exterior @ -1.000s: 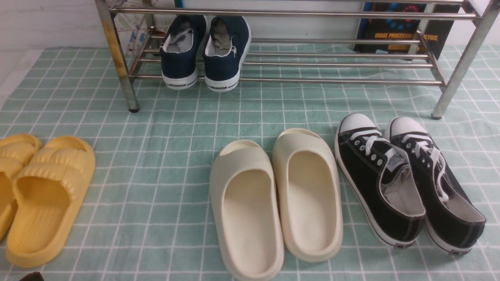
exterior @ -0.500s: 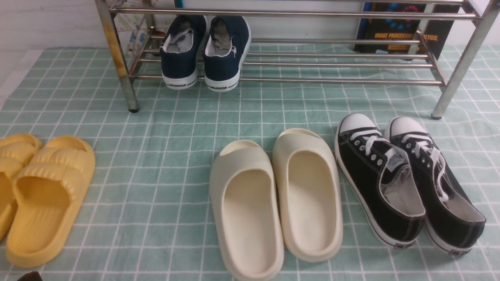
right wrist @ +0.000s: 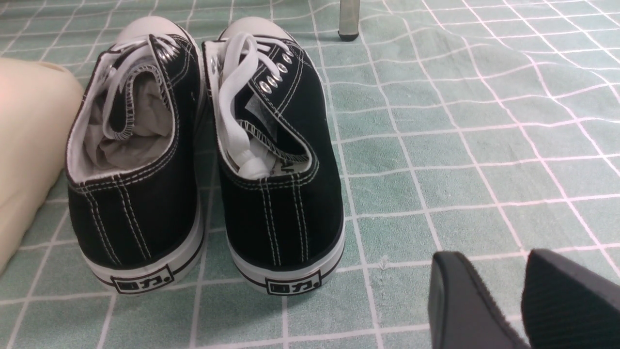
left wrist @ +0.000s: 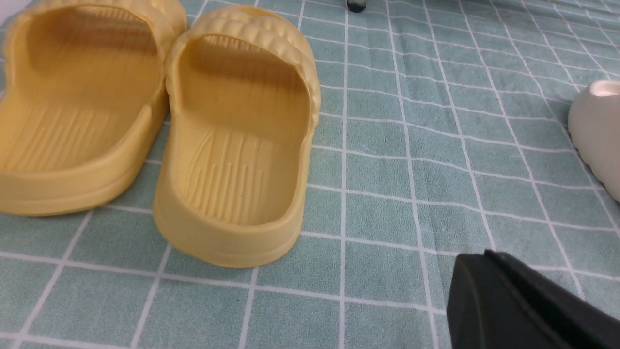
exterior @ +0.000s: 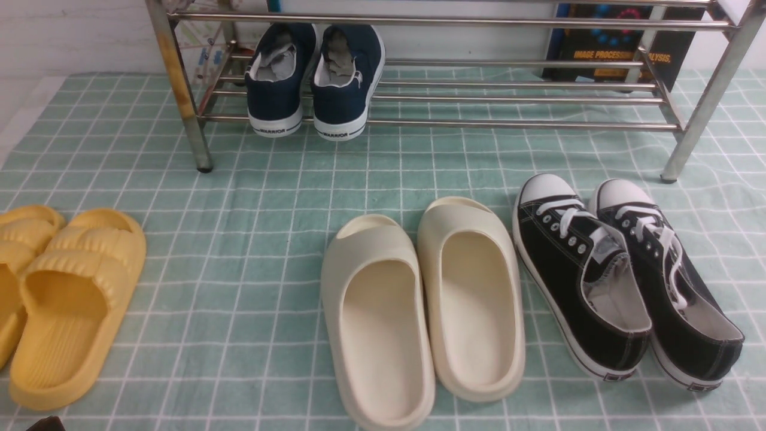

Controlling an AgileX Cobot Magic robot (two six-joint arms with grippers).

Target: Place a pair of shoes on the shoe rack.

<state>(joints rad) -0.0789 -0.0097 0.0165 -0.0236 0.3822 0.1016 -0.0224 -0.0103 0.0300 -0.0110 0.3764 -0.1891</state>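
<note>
The pair of navy shoes is seen standing on the lower shelf of the shoe rack, near the rack's left end, heels turned toward the robot and just overhanging the front bar. The two shoes are set side by side, touching or nearly so. The rest of that shelf, toward the right end, is taken up by nothing but its bars. A dark book is propped behind the rack near its right end.

The floor is covered by a green checked mat, on which the rack's legs are planted. Three other pairs are laid out across the mat in front of the rack. Yellow slides are placed at the mat's left edge, cream slides near the middle of its front edge, and black lace-up sneakers toward the right, just beside the cream pair. The strip of mat between these pairs and the rack is left bare.

The left gripper is held low over the mat beside the yellow slides, its jaws closed together with nothing between them. The right gripper is held low beside the heels of the black sneakers; a narrow gap is seen between its fingers and nothing is gripped.
</note>
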